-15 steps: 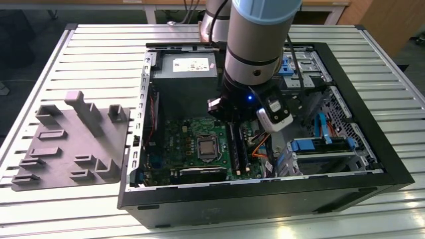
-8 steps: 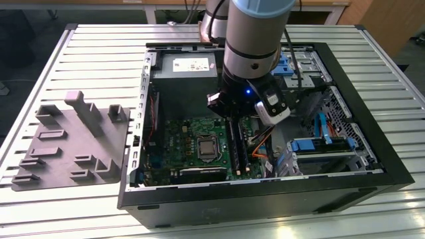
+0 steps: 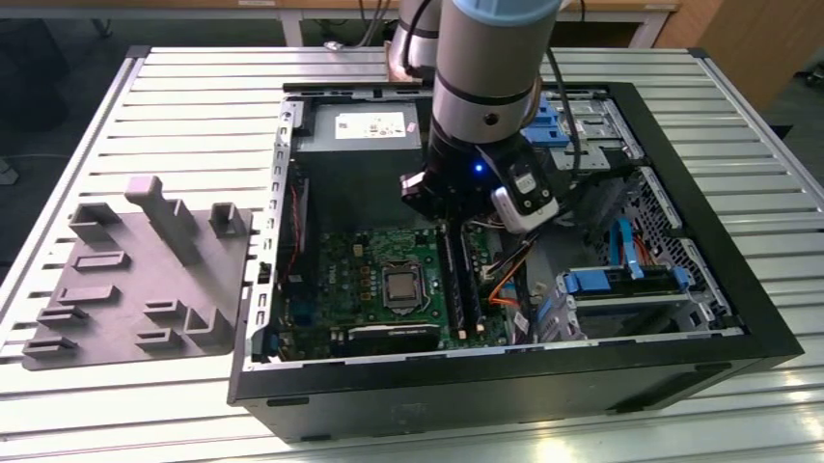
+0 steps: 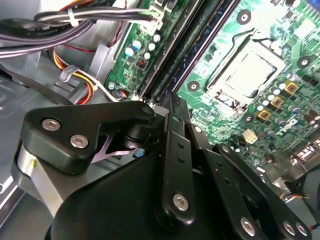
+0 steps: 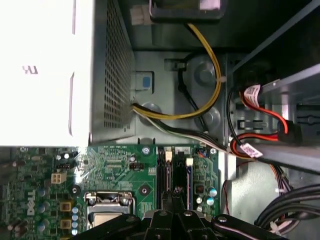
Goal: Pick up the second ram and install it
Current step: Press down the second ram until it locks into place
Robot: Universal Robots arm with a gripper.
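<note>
- One gripper [image 4: 172, 102] sits closest in both wrist views, its black fingers drawn together with no gap showing between the tips. Whether a thin edge is pinched between them I cannot tell.
- Directly below the tips, the second ram [image 3: 460, 289] stands on edge as a long dark stick in the bank of memory slots [image 5: 163, 172]. It runs lengthwise along the slots, and the gripper [image 5: 172, 197] is right over one end of it. Whether the two are touching cannot be made out.
- Just beside the slots on the green motherboard [image 3: 347, 280] lies the square processor socket [image 4: 250, 75] with its metal frame.
- Past the end of the slots, a yellow cable [image 5: 210, 75] and black cables curve across the grey case floor, with red cables further off.
- Beyond them sits the pale metal power supply [image 3: 361, 125], its vented side facing the cables.
- Around all this stands the open black computer case [image 3: 515, 376], with the arm reaching down into it.
- Outside the case, on the exterior view's left, a grey moulded tray [image 3: 129, 280] with upright posts lies on the slatted metal table [image 3: 193, 96].
</note>
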